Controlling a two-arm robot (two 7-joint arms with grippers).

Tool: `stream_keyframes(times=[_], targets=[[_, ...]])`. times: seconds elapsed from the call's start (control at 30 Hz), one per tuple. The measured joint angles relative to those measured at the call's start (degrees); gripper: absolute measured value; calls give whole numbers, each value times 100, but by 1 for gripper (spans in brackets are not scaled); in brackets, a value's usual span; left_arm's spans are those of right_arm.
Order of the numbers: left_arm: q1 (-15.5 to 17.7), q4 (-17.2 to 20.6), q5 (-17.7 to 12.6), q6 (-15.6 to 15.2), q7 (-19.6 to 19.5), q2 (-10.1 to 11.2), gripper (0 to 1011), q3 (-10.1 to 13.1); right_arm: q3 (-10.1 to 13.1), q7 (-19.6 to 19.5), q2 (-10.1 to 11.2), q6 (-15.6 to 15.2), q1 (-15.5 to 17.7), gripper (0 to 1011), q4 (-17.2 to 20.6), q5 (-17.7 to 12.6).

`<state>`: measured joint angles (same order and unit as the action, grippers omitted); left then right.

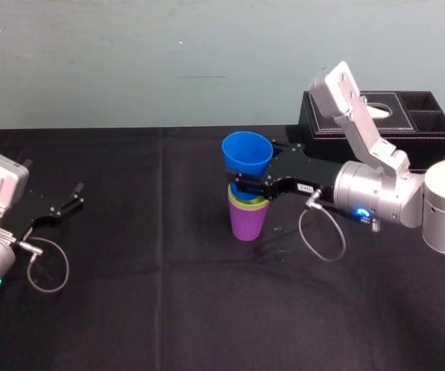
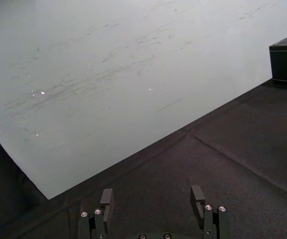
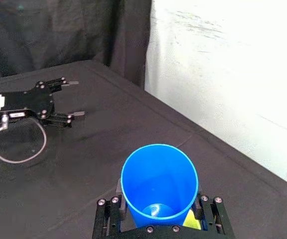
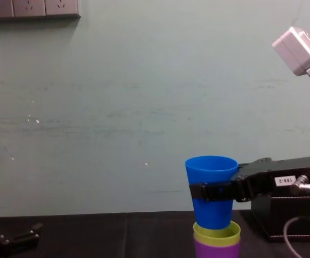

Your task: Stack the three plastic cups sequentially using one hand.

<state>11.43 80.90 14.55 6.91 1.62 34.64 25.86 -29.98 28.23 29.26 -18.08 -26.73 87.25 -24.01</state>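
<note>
A pale wall (image 1: 130, 62) stands behind a counter (image 1: 168, 309) draped in black cloth. Near the middle, the right claw (image 1: 243, 185) reaches in from the right and is clamped around the lower half of the blue cup (image 1: 247, 153), which it holds upright. The cup's base dips into the yellow-green cup (image 1: 247, 204), which is nested in the purple cup (image 1: 247, 222) on the counter. Only the yellow-green rim shows. The blue base shows above the front of that rim, but contact inside cannot be judged. The chest view cuts off the purple cup's bottom. A black tissue box (image 1: 377, 116) sits behind the arm. The left claw (image 1: 74, 195) lies far left, fingers apart.
</note>
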Motion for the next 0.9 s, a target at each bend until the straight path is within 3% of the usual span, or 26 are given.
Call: stream_keyframes(times=[0.37,0.9], targets=[[0,0,0,0,0,0,1010,0,-27,7,-109,14,-153,729,-279,65],[0,0,0,0,0,0,1010,0,13,11,-132,31,-148,729,-380,98]])
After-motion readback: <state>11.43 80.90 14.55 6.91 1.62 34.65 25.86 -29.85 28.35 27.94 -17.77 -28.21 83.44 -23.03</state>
